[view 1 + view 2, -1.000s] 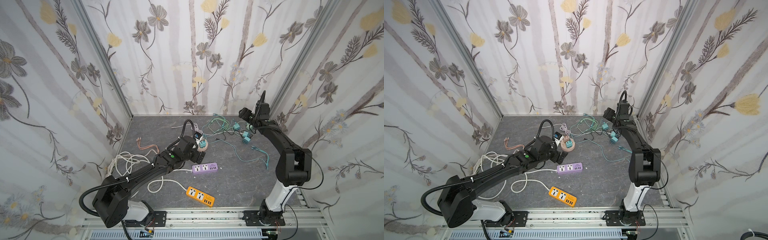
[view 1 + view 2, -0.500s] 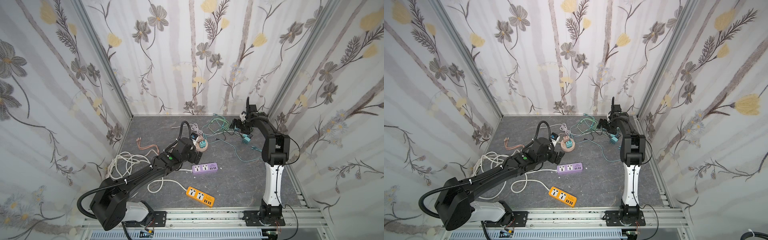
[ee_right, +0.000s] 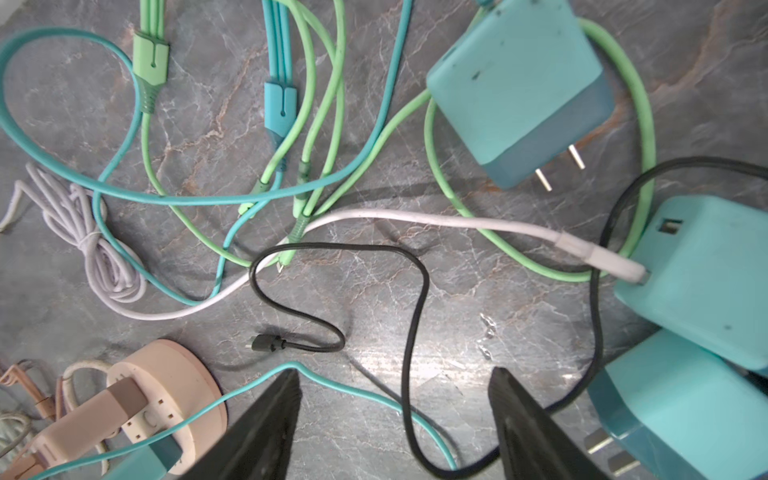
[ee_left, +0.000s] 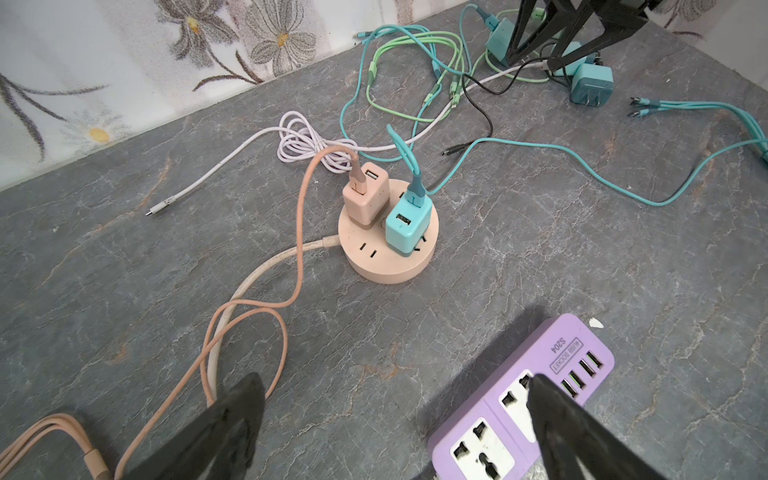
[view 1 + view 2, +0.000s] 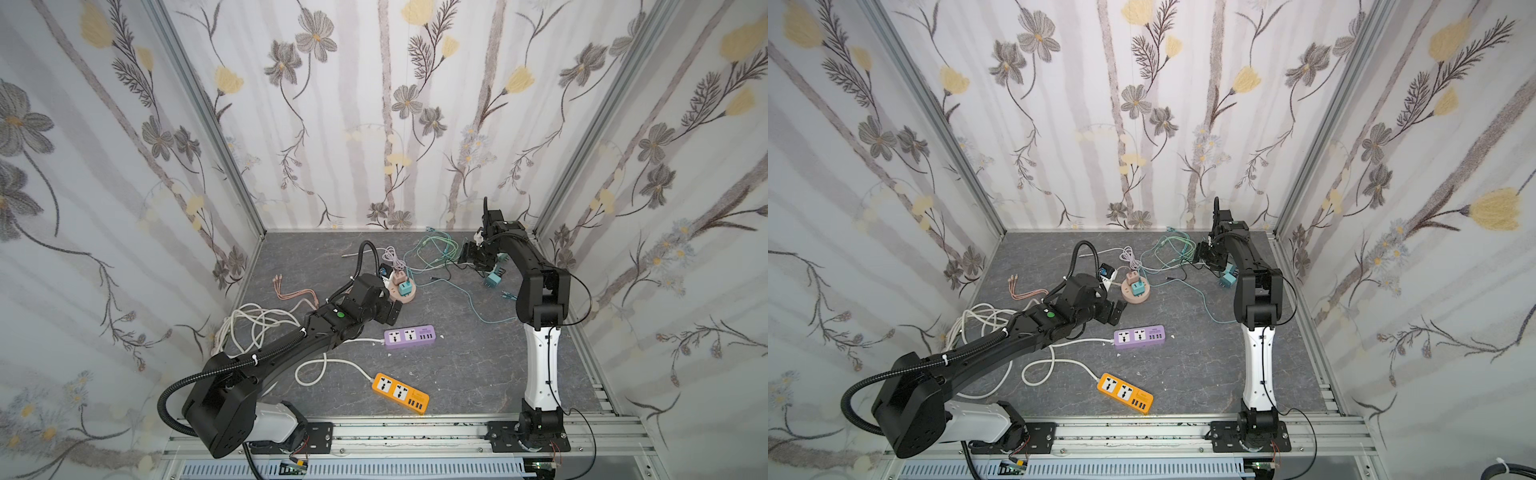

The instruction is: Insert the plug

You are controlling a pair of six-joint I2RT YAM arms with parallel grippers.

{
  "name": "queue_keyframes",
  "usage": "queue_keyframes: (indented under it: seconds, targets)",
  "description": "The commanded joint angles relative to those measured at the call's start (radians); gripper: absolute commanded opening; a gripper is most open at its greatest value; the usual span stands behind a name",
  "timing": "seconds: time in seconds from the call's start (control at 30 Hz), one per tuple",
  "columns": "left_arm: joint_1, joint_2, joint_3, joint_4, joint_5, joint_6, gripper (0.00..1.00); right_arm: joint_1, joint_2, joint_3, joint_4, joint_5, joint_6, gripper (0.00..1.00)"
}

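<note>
Flowered wallpaper (image 5: 374, 104) closes in a grey stone-patterned floor (image 5: 457, 365) strewn with cables and power strips. The right gripper (image 3: 395, 374) hangs low over the tangle in the far corner. Its jaws are partly apart, with only bare floor between them and a black cable (image 3: 417, 320) running under the gap, so it holds nothing. Three loose teal chargers lie close to it. The far charger (image 3: 519, 87) is beyond the fingertips with its two prongs showing, and the middle charger (image 3: 706, 282) has a white cable (image 3: 415, 215) plugged into it. The near charger (image 3: 681, 415) is just beside one finger, prongs out. Which of the three is the plug to be inserted cannot be told, but the near charger is the closest. The left gripper (image 4: 392, 380) hovers with its jaws spread as wide as they go, and it is empty too. Ahead of its fingertips stands a round socket block (image 4: 388, 257) with a pink charger (image 4: 365, 199) and a teal plugged-in charger (image 4: 407, 224) already seated in it. A purple power strip (image 4: 519, 399) lies under one of the left gripper's fingers, though whether they touch is unclear. An orange power strip (image 5: 401, 392) lies well behind it, toward the arm's base. Both strips show open sockets. As a judgement, this insertion is barely begun. Two chargers are in place, but no plug is in either gripper. What is left is to close on a loose charger, lift it clear of the cables, carry it to a free socket, line up the prongs and press it home.
</note>
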Motion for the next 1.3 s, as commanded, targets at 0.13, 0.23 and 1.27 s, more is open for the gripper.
queue_keyframes:
  seconds: [0.13,0.23,1.27]
  targets:
    - [0.003,-0.001,-0.020,0.059,-0.005,-0.011,1.00,0.012,-0.153,-0.169,0.103,0.016,0.095,0.88]
    - [0.003,0.020,-0.013,0.058,0.000,-0.008,1.00,0.013,-0.303,-0.374,0.300,0.045,0.229,0.96]
    - [0.046,0.125,0.032,0.036,0.053,-0.004,1.00,0.045,-0.236,-0.953,1.568,0.405,1.188,0.71]
